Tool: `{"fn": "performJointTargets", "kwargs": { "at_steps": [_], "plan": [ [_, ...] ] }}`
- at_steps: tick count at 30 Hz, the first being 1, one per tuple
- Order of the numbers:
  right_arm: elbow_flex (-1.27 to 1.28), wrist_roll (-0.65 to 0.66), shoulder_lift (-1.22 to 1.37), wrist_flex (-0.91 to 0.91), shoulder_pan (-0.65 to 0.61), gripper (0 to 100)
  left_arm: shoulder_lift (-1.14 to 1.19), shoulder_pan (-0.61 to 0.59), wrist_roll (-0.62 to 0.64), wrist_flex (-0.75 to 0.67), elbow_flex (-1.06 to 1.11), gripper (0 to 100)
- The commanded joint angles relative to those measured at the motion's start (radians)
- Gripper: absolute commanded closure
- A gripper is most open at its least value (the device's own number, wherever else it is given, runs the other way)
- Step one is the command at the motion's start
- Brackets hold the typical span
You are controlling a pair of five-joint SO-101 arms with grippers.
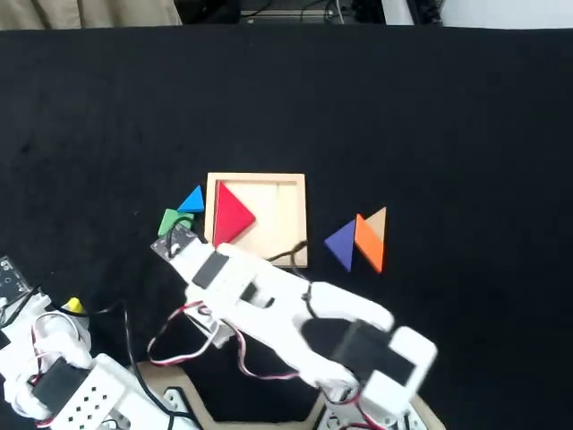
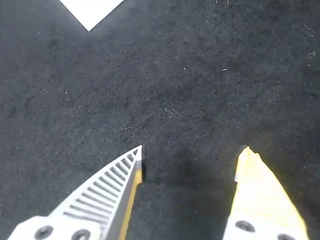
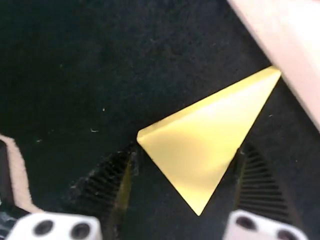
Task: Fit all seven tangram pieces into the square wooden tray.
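Observation:
The square wooden tray [image 1: 299,215] lies mid-table with a red triangle [image 1: 231,215] in its left part. Just left of it sit a small blue triangle [image 1: 191,199] and a green piece [image 1: 168,219]. My right gripper [image 1: 174,236] stands over a yellow triangle. In the right wrist view the gripper [image 3: 186,150] is open, one finger on each side of the yellow triangle [image 3: 205,145] lying flat beside the tray's edge [image 3: 285,45]. My left gripper [image 2: 192,150] is open over bare black cloth. A purple triangle [image 1: 340,242], an orange parallelogram [image 1: 369,244] and a tan triangle [image 1: 379,219] lie right of the tray.
The left arm [image 1: 54,358] stays at the near left corner, the right arm's base [image 1: 385,376] at the near edge. A white corner [image 2: 90,10] shows far off in the left wrist view. Black cloth [image 1: 403,107] covers the table.

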Motion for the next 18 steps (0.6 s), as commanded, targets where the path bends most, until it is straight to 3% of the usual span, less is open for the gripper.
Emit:
{"fn": "performJointTargets", "kwargs": {
  "at_steps": [1, 8, 14, 18],
  "plan": [
    [-0.125, -0.003, 0.079, 0.069, -0.008, 70.7, -0.003, -0.005, -0.005, 0.006, -0.002, 70],
    [-0.199, -0.002, 0.133, 0.112, -0.011, 76.0, -0.003, -0.005, -0.005, 0.006, -0.002, 70],
    [-0.197, 0.046, 0.021, 0.117, -0.005, 82.3, -0.003, -0.005, -0.005, 0.006, -0.002, 70],
    [-0.203, 0.078, -0.087, 0.15, 0.071, 83.2, -0.003, -0.004, -0.005, 0.006, -0.002, 70]
  ]
}}
